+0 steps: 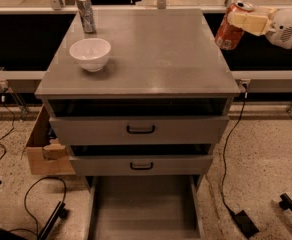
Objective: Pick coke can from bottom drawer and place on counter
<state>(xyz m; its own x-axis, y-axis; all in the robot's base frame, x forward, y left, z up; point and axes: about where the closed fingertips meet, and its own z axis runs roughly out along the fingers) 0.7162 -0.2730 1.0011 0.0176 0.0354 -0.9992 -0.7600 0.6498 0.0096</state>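
Observation:
My gripper (241, 20) comes in from the upper right and is shut on the coke can (229, 29), a red-orange can with a silver top. It holds the can tilted in the air, just past the right rear edge of the counter (156, 59) and above its level. The bottom drawer (143, 211) is pulled out at the bottom of the view and its flat floor is bare.
A white bowl (90, 53) and a taller silver-grey can (86, 13) stand on the counter's left rear part. The two upper drawers with black handles (140, 129) are slightly ajar. A cardboard box (46, 151) and cables lie on the floor beside the cabinet.

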